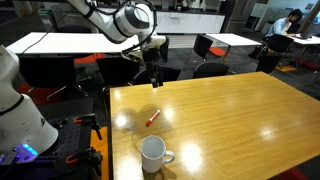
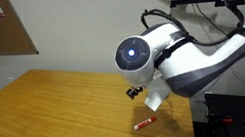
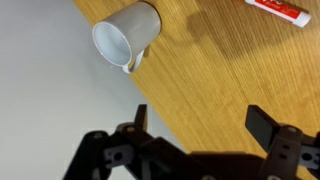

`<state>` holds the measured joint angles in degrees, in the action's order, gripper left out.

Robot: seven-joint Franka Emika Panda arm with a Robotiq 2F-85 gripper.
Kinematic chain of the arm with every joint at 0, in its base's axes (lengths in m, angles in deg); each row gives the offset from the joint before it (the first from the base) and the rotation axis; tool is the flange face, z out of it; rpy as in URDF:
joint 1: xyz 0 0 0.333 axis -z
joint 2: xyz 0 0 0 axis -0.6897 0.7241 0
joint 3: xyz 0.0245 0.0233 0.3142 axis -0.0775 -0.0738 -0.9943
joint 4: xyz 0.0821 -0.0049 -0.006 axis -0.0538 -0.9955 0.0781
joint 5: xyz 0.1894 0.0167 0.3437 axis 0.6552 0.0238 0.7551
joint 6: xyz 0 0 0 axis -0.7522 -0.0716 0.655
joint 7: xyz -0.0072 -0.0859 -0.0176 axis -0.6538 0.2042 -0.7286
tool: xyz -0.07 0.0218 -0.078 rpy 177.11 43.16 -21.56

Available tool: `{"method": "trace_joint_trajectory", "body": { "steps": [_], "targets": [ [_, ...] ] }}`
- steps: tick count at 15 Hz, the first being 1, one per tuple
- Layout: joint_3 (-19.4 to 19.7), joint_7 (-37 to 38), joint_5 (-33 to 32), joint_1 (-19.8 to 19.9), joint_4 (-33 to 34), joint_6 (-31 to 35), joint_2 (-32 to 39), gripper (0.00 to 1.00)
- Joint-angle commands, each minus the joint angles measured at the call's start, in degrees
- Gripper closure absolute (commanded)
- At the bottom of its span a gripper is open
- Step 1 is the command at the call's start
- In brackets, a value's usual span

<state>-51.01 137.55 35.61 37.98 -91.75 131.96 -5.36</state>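
In an exterior view a white mug (image 1: 152, 152) is seen standing upright near the front edge of the wooden bench (image 1: 230, 120), with its handle turned to one side. Just beyond it, a red and white marker (image 1: 153, 117) is laid flat on the bench, apart from the mug. Farther back, the pincer (image 1: 152, 76) is held over the far edge of the bench, clear of the surface and above the marker.

In the wrist view the pincer (image 3: 200, 125) is shown with its fingers (image 3: 140, 118) spread wide and nothing gripped between them. There the mug (image 3: 125, 38) is seen from above, close to the bench's edge, and the marker (image 3: 285, 10) is cut off by the top corner of the picture.

In an exterior view the marker (image 2: 146, 123) is found on the bench below the arm (image 2: 177, 59). At the very back, black chairs (image 1: 210, 45) and a seated person (image 1: 290, 25) can be made out.
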Motion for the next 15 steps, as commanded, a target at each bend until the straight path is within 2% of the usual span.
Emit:
{"method": "trace_joint_trajectory", "body": {
  "steps": [1, 4, 7, 15],
  "targets": [
    [1.0, -3.9, 5.8, 1.6, -1.9, 0.1, -6.0, 0.0],
    [1.7, -15.3, 11.6, 2.5, -2.0, -0.3, -8.2, 0.0],
    [1.9, -23.0, 14.3, 3.5, -1.5, -1.2, -8.8, 0.0],
    [2.1, -39.3, 16.4, 5.1, -1.3, -1.8, -8.7, 0.0]
  ]
}}
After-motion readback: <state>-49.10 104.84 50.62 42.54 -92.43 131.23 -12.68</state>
